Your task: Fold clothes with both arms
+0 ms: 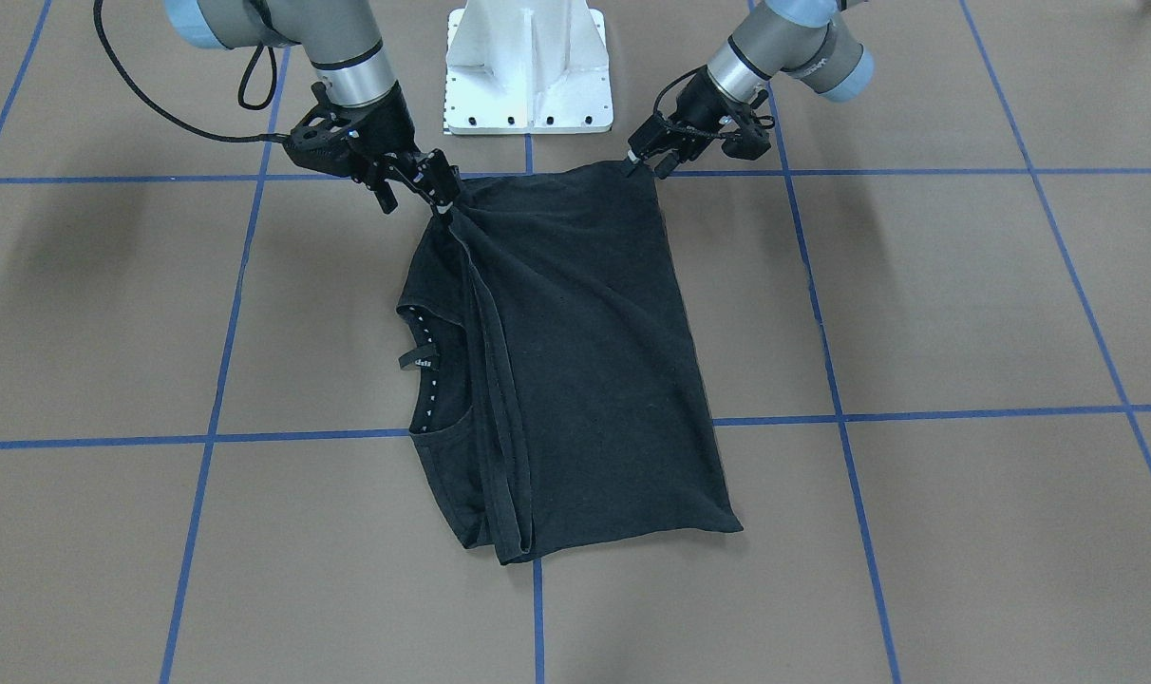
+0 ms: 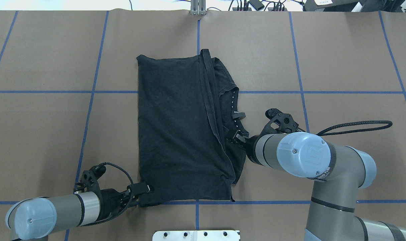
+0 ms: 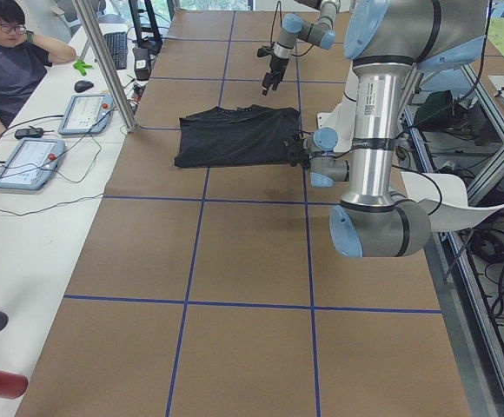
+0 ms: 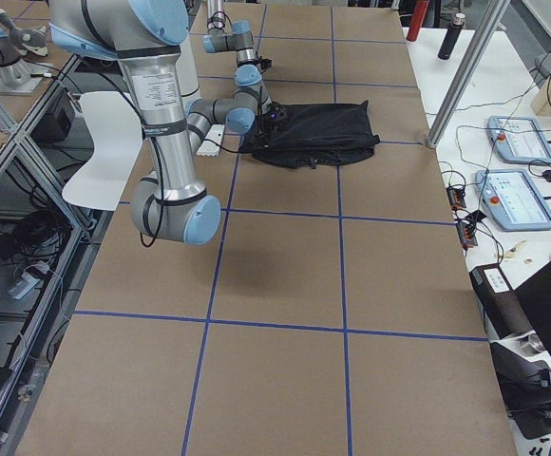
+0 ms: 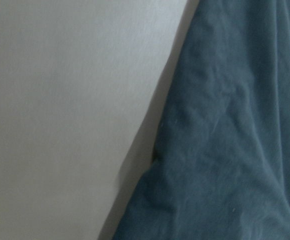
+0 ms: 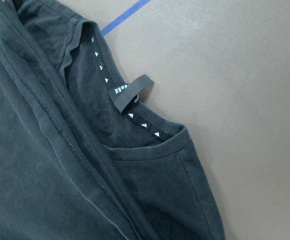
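The black T-shirt (image 1: 585, 361) lies folded lengthwise on the brown table, back side up, with its logo print hidden. Its collar (image 1: 430, 370) with small white triangles shows on one side, also in the right wrist view (image 6: 130, 115). My left gripper (image 1: 644, 163) is open at the shirt's near corner (image 2: 146, 197) close to the robot base, low over the table. My right gripper (image 1: 440, 197) is open above the other near corner. In the overhead view my right gripper (image 2: 239, 136) is only partly hidden by the arm.
The white pedestal base (image 1: 528, 66) stands just behind the shirt's near edge. Blue tape lines (image 1: 917, 415) grid the table. An operator (image 3: 4, 61) sits at a side bench with control tablets (image 3: 30, 161) beyond the table's far edge.
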`<state>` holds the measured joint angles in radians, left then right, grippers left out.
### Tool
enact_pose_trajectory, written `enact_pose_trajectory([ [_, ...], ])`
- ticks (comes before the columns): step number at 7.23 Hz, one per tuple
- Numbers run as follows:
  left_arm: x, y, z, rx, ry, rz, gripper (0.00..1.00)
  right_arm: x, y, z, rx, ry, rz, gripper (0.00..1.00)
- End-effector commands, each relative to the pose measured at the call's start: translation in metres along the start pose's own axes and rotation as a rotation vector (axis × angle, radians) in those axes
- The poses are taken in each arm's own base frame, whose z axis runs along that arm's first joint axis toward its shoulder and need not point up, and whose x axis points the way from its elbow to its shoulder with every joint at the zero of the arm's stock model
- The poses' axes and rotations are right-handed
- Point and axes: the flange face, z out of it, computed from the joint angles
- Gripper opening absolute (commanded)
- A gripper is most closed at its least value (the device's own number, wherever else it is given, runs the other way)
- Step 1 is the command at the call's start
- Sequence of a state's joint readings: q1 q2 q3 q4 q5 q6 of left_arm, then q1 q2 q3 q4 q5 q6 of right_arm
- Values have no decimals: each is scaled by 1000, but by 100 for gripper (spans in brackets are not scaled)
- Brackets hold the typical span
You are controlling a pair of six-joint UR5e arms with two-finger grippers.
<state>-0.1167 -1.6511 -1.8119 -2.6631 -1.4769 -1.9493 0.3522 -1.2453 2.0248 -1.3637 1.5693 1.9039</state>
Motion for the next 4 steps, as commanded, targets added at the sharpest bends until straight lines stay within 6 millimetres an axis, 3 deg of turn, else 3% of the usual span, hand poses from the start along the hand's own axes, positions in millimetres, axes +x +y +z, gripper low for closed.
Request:
enact_pose_trajectory([
  [1,-1,5,0,-3,1,55,100,0,1,0,4,-1,-2,100],
  [4,5,3,-1,23,16,54,99,0,3,0,0,-1,-4,100],
])
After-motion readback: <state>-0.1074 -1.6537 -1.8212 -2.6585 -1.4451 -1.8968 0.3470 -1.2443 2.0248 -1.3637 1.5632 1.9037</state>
